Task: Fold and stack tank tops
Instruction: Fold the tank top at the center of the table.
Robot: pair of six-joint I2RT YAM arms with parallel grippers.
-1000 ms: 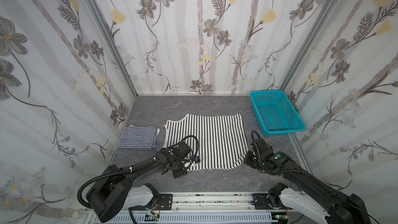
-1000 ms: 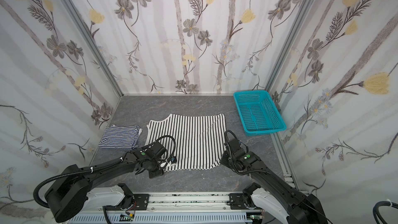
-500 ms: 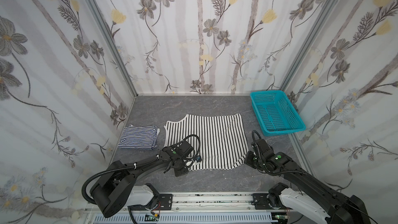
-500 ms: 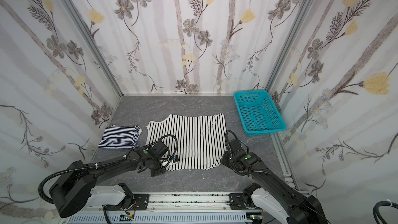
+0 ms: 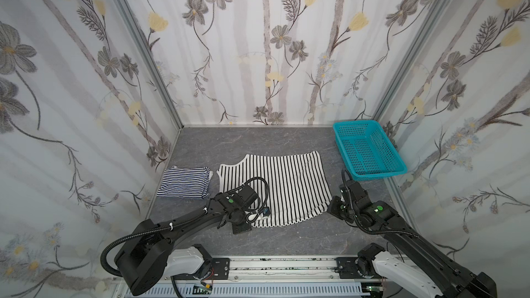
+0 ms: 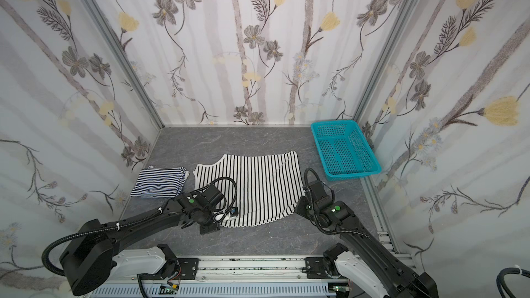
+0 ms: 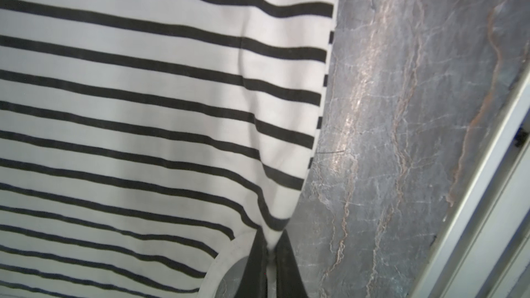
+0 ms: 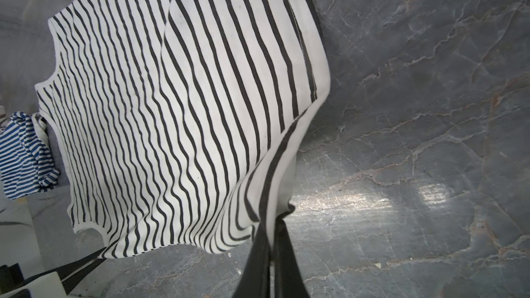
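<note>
black-striped tank top (image 5: pixel 292 179): soft rippled cloth, roughly rectangular.

Top views high, front, downward over whole table (image 5: pixel 258 141); wrist views close above wide-striped top (image 8: pixel 172 110).

Black jointed arms (image 5: pixel 183 222), small green dots (image 5: pixel 230 200), ribbed black cables (image 5: pixel 114 246) (white bases (image 5: pixel 185 262))

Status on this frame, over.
Left tool, right tool: both shut on black-striped top, near edge. Navy top folded beside it. Basket aside, nothing blocking.
</note>
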